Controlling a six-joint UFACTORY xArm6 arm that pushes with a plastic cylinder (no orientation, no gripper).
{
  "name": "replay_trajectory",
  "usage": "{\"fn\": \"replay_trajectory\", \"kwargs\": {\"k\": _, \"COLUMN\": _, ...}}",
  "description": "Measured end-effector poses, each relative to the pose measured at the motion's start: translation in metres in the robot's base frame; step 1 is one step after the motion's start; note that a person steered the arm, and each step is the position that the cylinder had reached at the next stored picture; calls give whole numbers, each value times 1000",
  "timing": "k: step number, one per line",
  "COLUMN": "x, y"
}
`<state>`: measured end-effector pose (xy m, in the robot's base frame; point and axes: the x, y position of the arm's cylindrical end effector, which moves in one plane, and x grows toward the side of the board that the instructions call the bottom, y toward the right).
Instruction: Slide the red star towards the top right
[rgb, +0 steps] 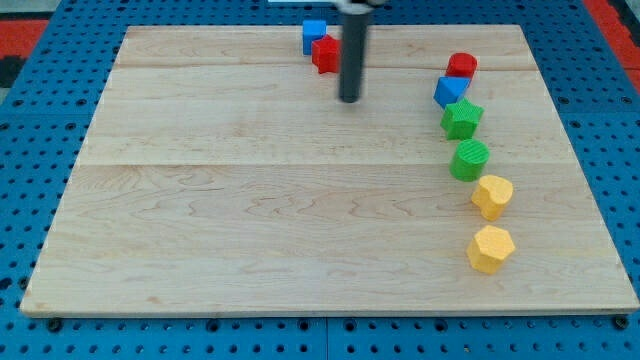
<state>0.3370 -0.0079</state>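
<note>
Camera view: red star (323, 53) at worktop (250, 200) top, touching blue block (314, 32). My tip (350, 99), no claw, holds nothing, just lower-right. Light, rigid, slippery; I'd push its left flank.

Rod: hanging upright from the view's top edge; my tip (350, 99) is moving at board height, upper centre.

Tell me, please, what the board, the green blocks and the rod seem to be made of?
Board: light wood, matte, with visible grain and plank seams. Green star and green cylinder-like block: probably plastic, with fine ridged lines suggesting 3D printing. Rod: dark, smooth and slightly glossy, metal or plastic, unclear; my tip sits right of the red block.
</note>
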Motion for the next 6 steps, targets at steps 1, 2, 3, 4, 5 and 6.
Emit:
{"fn": "replay_trajectory", "kwargs": {"k": 1, "x": -45, "y": -43}}
{"fn": "replay_trajectory", "kwargs": {"k": 2, "x": -71, "y": -37}}
{"fn": "replay_trajectory", "kwargs": {"k": 3, "x": -72, "y": -2}}
{"fn": "replay_trajectory", "kwargs": {"k": 4, "x": -74, "y": 61}}
{"fn": "replay_trajectory", "kwargs": {"k": 5, "x": -67, "y": 64}}
{"fn": "replay_trajectory", "kwargs": {"k": 6, "x": -75, "y": 32}}
